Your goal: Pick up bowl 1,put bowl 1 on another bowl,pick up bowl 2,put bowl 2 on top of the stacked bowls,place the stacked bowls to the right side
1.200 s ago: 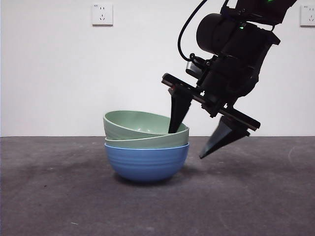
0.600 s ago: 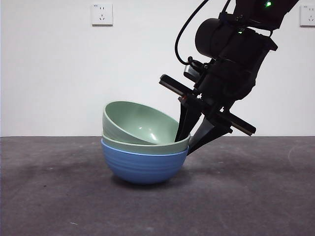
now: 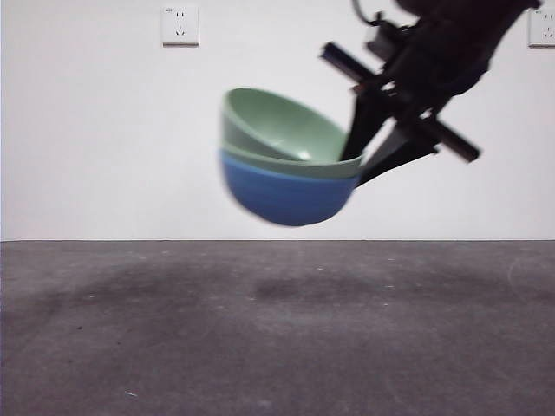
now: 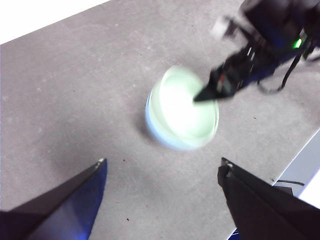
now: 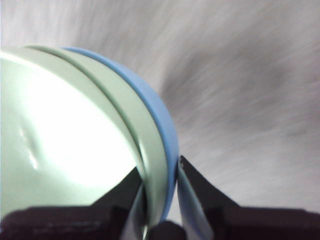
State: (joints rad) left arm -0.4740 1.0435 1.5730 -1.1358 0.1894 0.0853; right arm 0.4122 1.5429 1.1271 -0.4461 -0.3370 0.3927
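Stacked bowls (image 3: 290, 173) airborne, seemingly tilted

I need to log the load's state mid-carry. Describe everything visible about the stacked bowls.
The stacked bowls are three nested bowls: a blue one underneath and two pale green ones inside it, smooth like plastic. The stack hangs in the air above the grey table, tilted so that the opening faces partly sideways, blurred by motion. The right gripper pinches the rims at one side, one of its fingers inside the bowls and the other outside. Nothing else touches the stack.
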